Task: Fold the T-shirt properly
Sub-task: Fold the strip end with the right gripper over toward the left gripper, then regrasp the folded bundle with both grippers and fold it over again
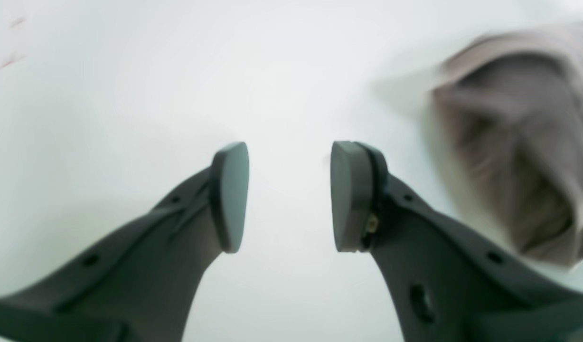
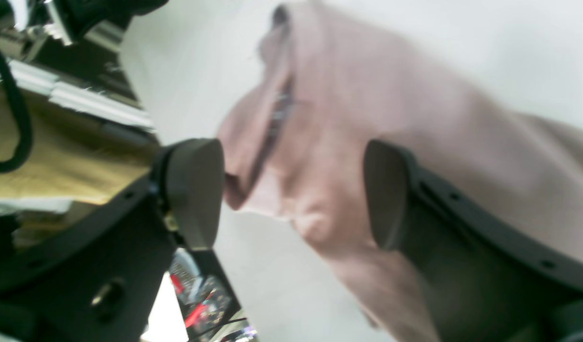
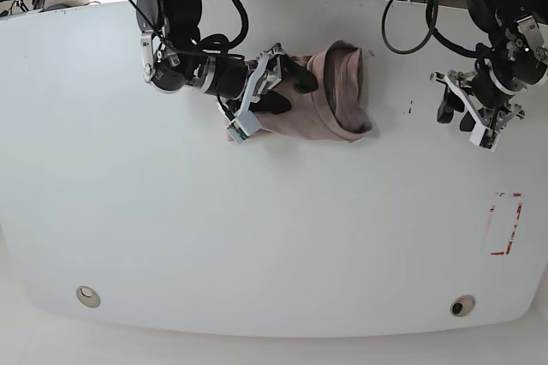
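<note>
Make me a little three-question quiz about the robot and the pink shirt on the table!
1. True or false: the left hand is holding the T-shirt.
2. Which hand is right over the T-shirt: A) left, B) right?
3. Fill in: the T-shirt lies bunched up on the white ____.

Key: 1 false, it is empty and away from the shirt. 2 B. 3 table.

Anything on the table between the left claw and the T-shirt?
No. In the base view, only bare white table separates the left claw from the T-shirt.
</note>
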Action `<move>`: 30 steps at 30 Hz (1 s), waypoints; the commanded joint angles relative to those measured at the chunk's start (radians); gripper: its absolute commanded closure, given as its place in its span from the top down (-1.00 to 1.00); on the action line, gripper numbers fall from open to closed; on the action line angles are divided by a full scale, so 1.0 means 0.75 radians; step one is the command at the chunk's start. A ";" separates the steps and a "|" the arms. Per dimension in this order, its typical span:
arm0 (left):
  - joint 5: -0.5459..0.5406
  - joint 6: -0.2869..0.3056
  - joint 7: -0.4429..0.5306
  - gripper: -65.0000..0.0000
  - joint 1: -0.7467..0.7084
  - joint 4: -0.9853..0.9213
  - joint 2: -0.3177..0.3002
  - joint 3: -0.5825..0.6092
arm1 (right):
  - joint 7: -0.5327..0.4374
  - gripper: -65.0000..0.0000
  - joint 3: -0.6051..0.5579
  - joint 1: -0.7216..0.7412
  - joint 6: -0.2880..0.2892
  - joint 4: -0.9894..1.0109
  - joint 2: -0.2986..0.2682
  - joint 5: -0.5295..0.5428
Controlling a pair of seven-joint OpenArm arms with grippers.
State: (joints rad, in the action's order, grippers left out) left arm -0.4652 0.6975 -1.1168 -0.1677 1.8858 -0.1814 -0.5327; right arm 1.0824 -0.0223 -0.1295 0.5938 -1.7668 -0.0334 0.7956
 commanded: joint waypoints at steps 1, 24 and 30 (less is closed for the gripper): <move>-0.015 0.001 0.019 -0.22 0.000 -0.011 -0.095 -0.035 | -0.047 0.14 -0.057 0.043 0.007 0.065 0.009 0.045; -0.011 0.001 0.027 -0.22 -0.003 0.077 -0.213 0.466 | -0.121 -0.58 -0.072 0.166 0.001 0.143 -0.016 0.033; 0.048 0.001 0.060 -0.23 0.049 0.072 -0.113 0.683 | -0.104 -0.59 0.023 0.196 0.003 0.135 -0.118 0.059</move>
State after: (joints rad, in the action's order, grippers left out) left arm -0.4644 0.6971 -1.0801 -0.1463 1.9251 -0.2768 -0.0437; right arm 1.0161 -0.0296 0.0002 0.5846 -1.6573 -0.0830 0.8146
